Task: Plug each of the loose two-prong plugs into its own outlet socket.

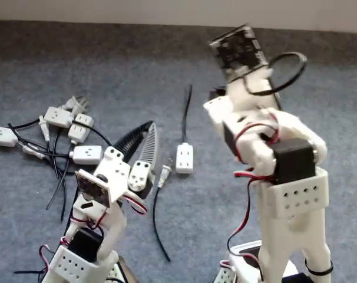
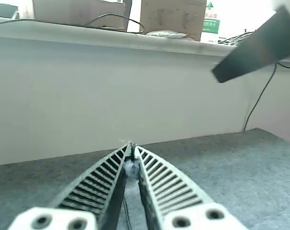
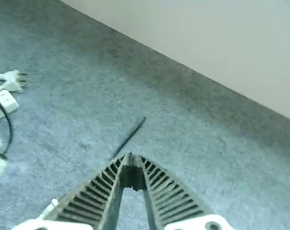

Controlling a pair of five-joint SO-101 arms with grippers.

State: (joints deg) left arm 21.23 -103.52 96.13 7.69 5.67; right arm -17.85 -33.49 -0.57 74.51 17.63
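High view puts the left arm (image 1: 96,236) at 7 o'clock and the right arm (image 1: 284,177) at 5 o'clock, both on a counter (image 1: 137,71) covered in grey-blue carpet-like cloth. The left gripper (image 1: 151,126) is held above the carpet just left of centre, its ribbed fingers pressed together at the tips. The left wrist view (image 2: 130,148) shows a small pale blur between them, and I cannot tell what it is.

A loose plug (image 1: 165,174) lies near the base of those fingers, its black cord (image 1: 158,230) trailing toward 6 o'clock. A single outlet (image 1: 184,157) lies just beside the plug at its 2 o'clock, with a thin black lead (image 1: 186,115) running toward 12 o'clock. At 9 o'clock is a tangle of white outlets (image 1: 87,154) and dark cords, with a second plug (image 1: 78,104) at its far edge.

The right gripper (image 3: 130,158) hangs over bare carpet, fingers closed tip to tip, a cord end (image 3: 130,136) just beyond them. Farthest off, a white wall (image 1: 167,12) runs along 12 o'clock. A ledge (image 2: 87,33) on top of it carries cardboard boxes (image 2: 173,17).
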